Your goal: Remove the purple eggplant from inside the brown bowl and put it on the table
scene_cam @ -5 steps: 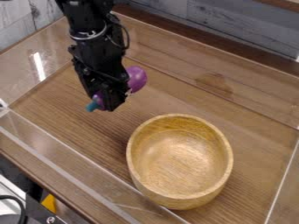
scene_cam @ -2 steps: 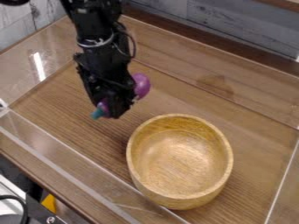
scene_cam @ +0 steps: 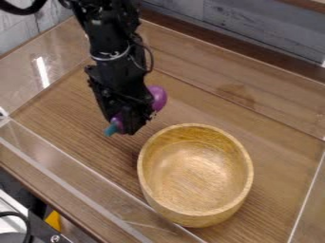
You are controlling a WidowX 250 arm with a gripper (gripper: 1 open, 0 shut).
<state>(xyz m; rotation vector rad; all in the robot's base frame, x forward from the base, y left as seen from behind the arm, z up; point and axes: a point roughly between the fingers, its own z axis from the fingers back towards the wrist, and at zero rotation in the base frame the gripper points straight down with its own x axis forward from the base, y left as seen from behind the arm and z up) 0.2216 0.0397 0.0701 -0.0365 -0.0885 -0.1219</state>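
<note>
Bowl (scene_cam: 195, 175) on table (scene_cam: 254, 100), lower right of frame. Gripper (scene_cam: 127, 120) with eggplant (scene_cam: 155, 99) just upper left of bowl rim, above tabletop, frame centre-left.

Bare tabletop (scene_cam: 241, 95) is left open to the right of and behind the end effector (scene_cam: 127, 123). Passage toward the lower right is blocked by the brown bowl (scene_cam: 195, 174), just beside it. The edges are closed off by clear acrylic walls (scene_cam: 76, 185).

Grey plank wall (scene_cam: 254, 24) behind.
</note>
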